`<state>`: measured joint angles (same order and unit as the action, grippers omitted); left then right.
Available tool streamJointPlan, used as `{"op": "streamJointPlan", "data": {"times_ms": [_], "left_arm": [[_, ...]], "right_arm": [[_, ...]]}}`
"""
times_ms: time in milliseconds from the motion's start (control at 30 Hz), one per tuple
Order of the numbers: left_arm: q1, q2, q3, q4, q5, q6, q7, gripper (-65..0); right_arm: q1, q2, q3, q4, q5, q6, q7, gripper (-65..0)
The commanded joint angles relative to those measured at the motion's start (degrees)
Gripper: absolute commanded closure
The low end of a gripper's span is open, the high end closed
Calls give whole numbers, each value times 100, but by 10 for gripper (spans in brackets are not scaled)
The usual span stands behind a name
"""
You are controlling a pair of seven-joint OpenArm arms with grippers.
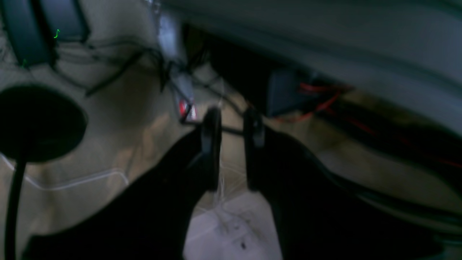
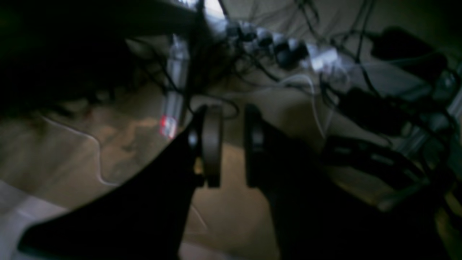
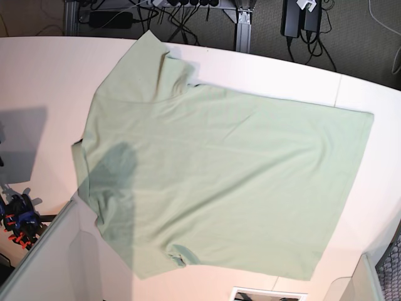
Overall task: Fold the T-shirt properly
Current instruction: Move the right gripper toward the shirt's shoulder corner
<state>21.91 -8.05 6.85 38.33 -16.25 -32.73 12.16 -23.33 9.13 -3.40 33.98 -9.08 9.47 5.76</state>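
The pale mint-green T-shirt [image 3: 219, 182] lies spread flat on the white table [image 3: 37, 75] in the base view. Its neck end is to the left and its hem to the right. One sleeve points to the far edge and the other to the near edge. The collar shows as a band at the left edge; no tag shows. Neither arm appears in the base view. My left gripper [image 1: 232, 119] and right gripper [image 2: 232, 112] each show only in their blurred wrist views. Both face dim floor and cables, with a narrow gap between the fingers and nothing held. The shirt is out of both wrist views.
Power strips and cables [image 3: 182, 9] hang behind the table's far edge. Blue and orange clamps [image 3: 19, 219] sit at the lower left beside a grey panel. A black round stand base [image 1: 36, 122] and red wires [image 1: 321, 104] lie on the floor.
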Motion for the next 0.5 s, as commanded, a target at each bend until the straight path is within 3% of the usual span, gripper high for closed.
{"op": "streamJointPlan", "data": {"times_ms": [0, 233, 467], "left_arm": [[195, 20, -98, 264, -48, -98, -31, -112], [1362, -221, -710, 2031, -374, -98, 13, -112], [2371, -531, -1335, 4221, -726, -96, 339, -112]], "right_arm": [[-210, 127, 4, 227, -13, 13, 68, -117], [-1547, 817, 7, 2013, 11, 11, 61, -117], [-2588, 1521, 7, 3818, 11, -76, -350, -117]]}}
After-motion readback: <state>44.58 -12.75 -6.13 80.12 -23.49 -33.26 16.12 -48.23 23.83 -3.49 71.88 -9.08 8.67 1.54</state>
